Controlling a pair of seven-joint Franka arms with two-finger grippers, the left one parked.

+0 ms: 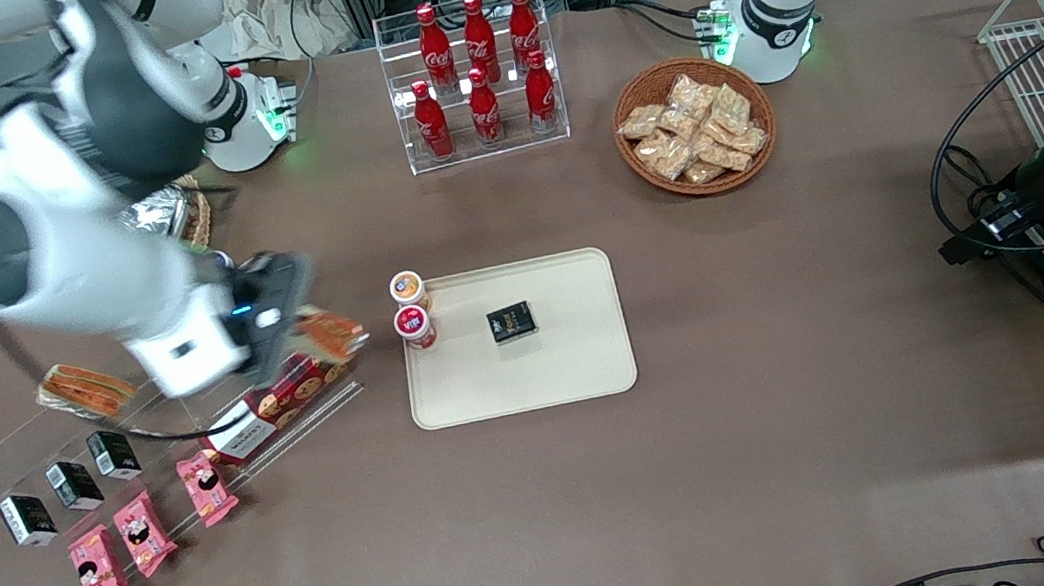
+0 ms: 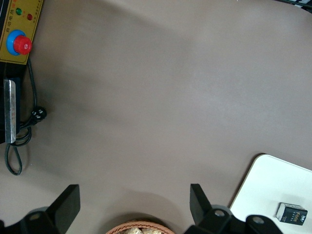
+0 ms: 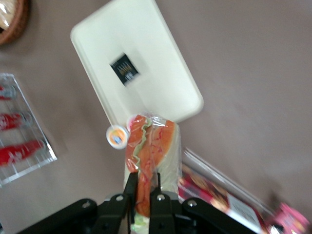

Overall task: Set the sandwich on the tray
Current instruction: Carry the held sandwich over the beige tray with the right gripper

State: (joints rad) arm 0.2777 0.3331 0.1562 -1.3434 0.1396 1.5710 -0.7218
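Observation:
My right gripper (image 1: 300,327) is shut on the sandwich (image 1: 332,331), a wrapped wedge with pale bread and orange-red filling. It holds it in the air above the clear rack, toward the working arm's end from the tray. In the right wrist view the sandwich (image 3: 148,158) sticks out from between the fingers (image 3: 130,187). The cream-beige tray (image 1: 582,366) lies flat at the table's middle; it also shows in the right wrist view (image 3: 161,92). A small black box (image 1: 512,323) sits on the tray.
Two small round cups (image 1: 411,308) stand at the tray's edge nearest the gripper. A second wrapped wedge (image 1: 86,388) lies on the clear rack with a cookie box (image 1: 279,403), black boxes and pink packets. Cola bottles (image 1: 481,76) and a snack basket (image 1: 695,126) stand farther back.

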